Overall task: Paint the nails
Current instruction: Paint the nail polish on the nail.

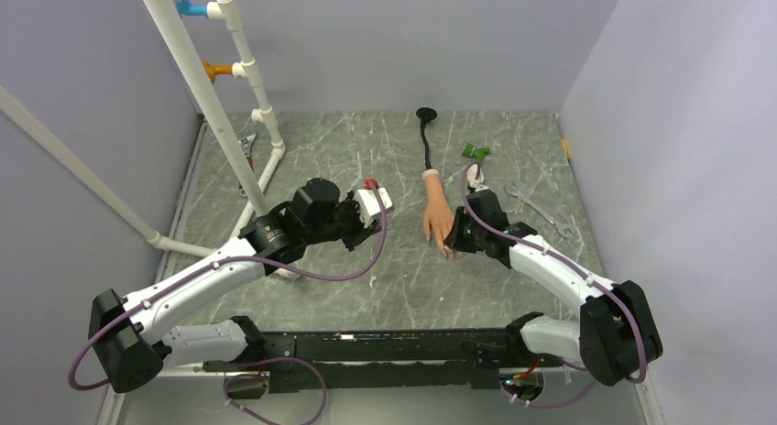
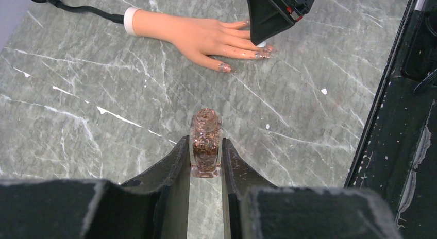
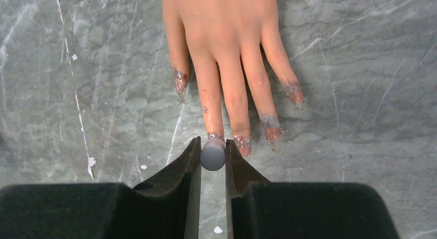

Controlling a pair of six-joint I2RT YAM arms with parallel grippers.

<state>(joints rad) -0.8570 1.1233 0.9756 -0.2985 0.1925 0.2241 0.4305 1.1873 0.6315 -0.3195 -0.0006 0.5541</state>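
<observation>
The peach mannequin hand (image 1: 437,214) lies flat on the table, fingers toward the arms; it also shows in the left wrist view (image 2: 196,35) and the right wrist view (image 3: 227,38). Its nails (image 3: 242,142) carry glittery coppery polish. My right gripper (image 3: 212,149) is shut on the grey round brush cap (image 3: 213,154), held right over the tip of the index finger. My left gripper (image 2: 205,151) is shut on a small open bottle of coppery glitter polish (image 2: 205,146), held left of the hand.
A black cable with a round base (image 1: 425,132) runs from the hand's wrist to the back. A green object (image 1: 476,152) and a wrench (image 1: 541,208) lie at the right. White pipes (image 1: 229,123) stand at the left. A black rail (image 1: 385,347) spans the front edge.
</observation>
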